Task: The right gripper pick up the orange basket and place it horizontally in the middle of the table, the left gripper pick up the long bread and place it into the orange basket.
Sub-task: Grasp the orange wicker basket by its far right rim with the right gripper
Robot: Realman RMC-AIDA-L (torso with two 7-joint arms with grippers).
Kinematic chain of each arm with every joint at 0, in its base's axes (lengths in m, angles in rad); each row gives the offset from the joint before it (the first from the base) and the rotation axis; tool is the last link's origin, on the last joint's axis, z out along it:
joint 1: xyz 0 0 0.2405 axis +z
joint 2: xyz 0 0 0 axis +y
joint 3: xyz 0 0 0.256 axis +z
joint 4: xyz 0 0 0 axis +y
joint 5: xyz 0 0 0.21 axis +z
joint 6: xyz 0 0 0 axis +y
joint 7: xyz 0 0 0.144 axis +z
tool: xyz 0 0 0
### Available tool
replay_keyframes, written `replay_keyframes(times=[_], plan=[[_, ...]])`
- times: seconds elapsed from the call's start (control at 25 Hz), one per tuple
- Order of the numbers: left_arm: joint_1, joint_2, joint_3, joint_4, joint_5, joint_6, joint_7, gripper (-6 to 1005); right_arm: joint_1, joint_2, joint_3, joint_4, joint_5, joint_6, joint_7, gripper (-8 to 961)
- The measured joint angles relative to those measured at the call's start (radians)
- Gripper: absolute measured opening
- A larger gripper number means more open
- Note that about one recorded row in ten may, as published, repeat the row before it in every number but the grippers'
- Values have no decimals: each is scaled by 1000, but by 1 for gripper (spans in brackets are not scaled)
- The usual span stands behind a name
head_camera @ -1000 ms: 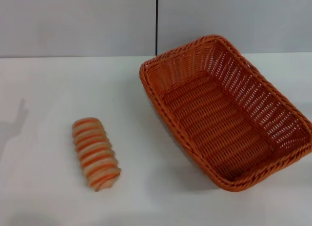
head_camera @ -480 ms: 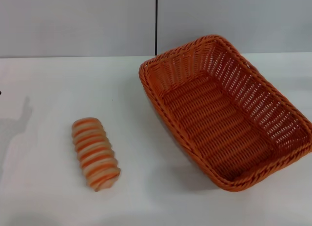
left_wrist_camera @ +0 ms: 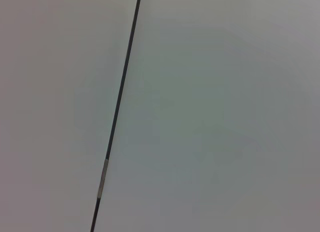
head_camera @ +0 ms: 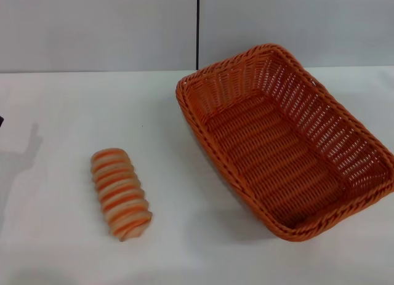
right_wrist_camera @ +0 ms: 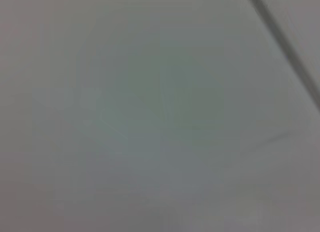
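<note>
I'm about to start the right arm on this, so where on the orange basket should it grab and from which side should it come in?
Probably the braided rim of the orange basket, on the long wall nearest the robot's right, around. The walls slope outward and the basket lies open-side up and skewed on the table, so a descent from above, with one finger inside and one outside that rim, looks best. The long bread lies well clear.

No text, label, brand, number or sign can be read anywhere in these views.
</note>
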Motion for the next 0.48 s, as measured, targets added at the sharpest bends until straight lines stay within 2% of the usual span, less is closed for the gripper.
replay_keyframes(times=[0.12, 0.16, 0.2, 0.32, 0.36, 0.4, 0.48], plan=[[1, 0, 0, -1, 0, 0, 0, 810, 53, -31, 2, 30, -103, 122, 101, 597], [1, 0, 0, -1, 0, 0, 0, 810, 107, -57, 8, 36, -191, 222, 149, 595], [1, 0, 0, -1, 0, 0, 0, 810, 107, -57, 8, 36, -191, 222, 149, 594], [1, 1, 0, -1, 4, 6, 0, 810, 197, -84, 19, 27, -354, 363, 204, 589], [1, 1, 0, -1, 5, 6, -1, 810, 253, -94, 23, 20, -448, 428, 230, 587], [1, 1, 0, -1, 5, 6, -1, 810, 253, -94, 23, 20, -448, 428, 230, 586], [4, 2, 0, -1, 7, 6, -18, 810, 300, -102, 21, 3, -509, 471, 243, 583]])
